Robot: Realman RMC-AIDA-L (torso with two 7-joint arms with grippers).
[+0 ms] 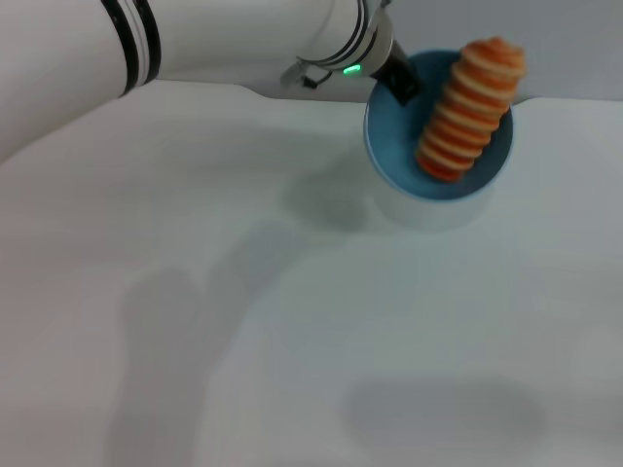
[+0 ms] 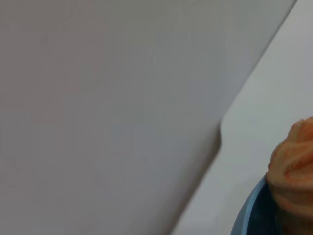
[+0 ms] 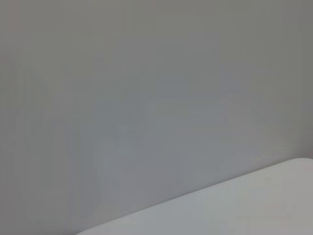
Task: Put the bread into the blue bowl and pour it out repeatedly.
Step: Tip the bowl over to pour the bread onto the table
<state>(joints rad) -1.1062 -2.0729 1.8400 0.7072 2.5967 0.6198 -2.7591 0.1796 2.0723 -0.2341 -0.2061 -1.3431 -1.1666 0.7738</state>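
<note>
Bread [image 1: 471, 109] stands propped inside the blue bowl [image 1: 389, 146], which the left gripper [image 1: 401, 82] clamps by its rim, lifted off the table [image 1: 292, 341]. Loading looks done; pouring remains. Right gripper unseen.

**No readable text in any view**

I find no words, labels, brand marks or numbers to read anywhere. The nearest thing to a sign is a small green indicator light [image 1: 351, 69] glowing on the left arm's wrist [image 1: 336, 44] in the head view, and it carries no characters. Two plain black bands [image 1: 136, 41] ring the same arm farther back, without any lettering on them.
</note>
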